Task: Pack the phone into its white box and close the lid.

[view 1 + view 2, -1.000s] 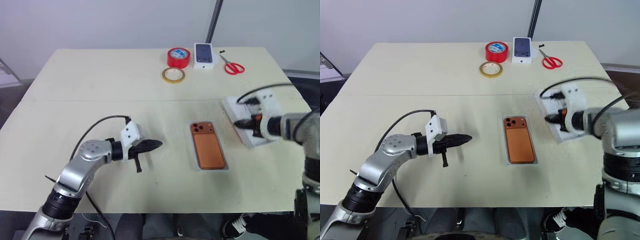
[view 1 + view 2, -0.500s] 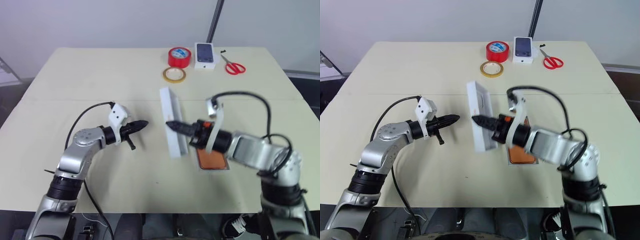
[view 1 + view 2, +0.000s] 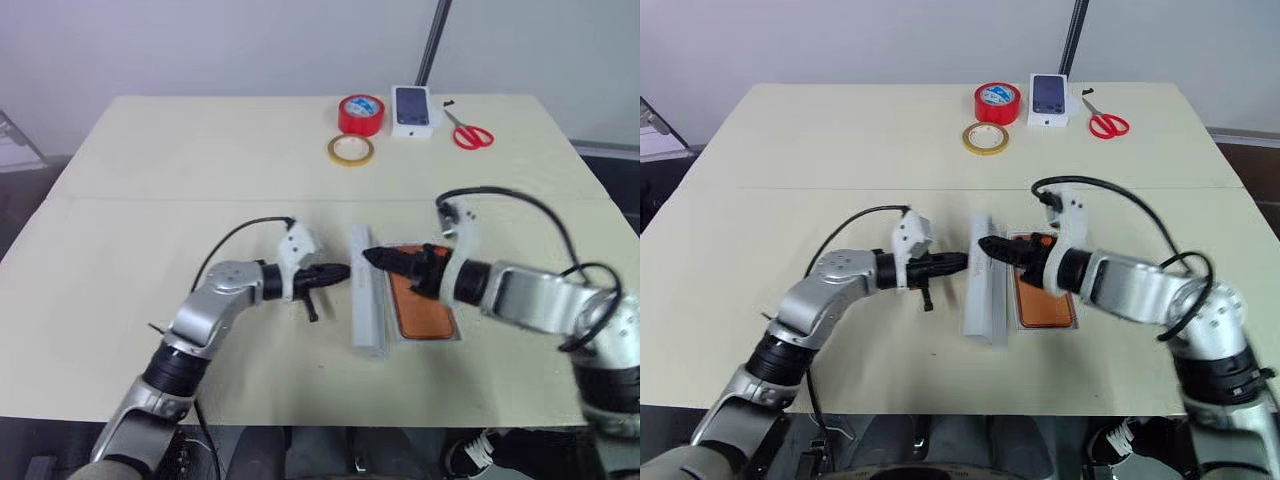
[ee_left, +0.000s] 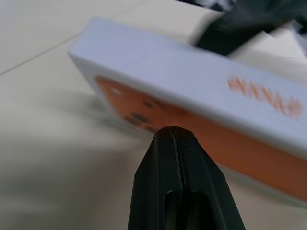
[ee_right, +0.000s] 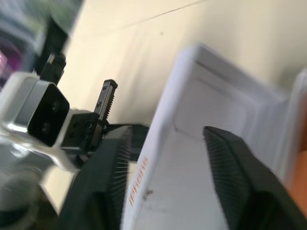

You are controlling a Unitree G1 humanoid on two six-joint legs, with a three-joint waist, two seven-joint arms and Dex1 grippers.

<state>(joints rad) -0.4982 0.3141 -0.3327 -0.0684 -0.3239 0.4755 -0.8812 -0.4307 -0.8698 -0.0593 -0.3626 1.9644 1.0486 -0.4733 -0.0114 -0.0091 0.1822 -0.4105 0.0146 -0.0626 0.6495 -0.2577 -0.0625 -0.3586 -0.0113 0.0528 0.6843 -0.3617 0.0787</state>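
Matte beige tabletop (image 3: 150, 200), glossy orange phone (image 3: 422, 312) in shallow white box (image 3: 455, 338) at centre frame, rigid white lid (image 3: 366, 290) on edge beside it (straddled by parted right jaws (image 3: 372, 258)), left jaws (image 3: 342, 270) pressed together

Head views look down over the table (image 3: 200, 170); wrist views sit close, both sharing the lid (image 4: 192, 91).

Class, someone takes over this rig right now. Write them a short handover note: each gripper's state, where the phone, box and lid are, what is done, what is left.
Left gripper: shut, tip against the lid's outer face.
Right gripper: jaws apart, astride the lid's top edge.
Lid: standing on edge just left of the white box, not on it.
Phone: flat in the box, back up.
Done: phone in the box.
Left: tip the lid over the box and press it closed.
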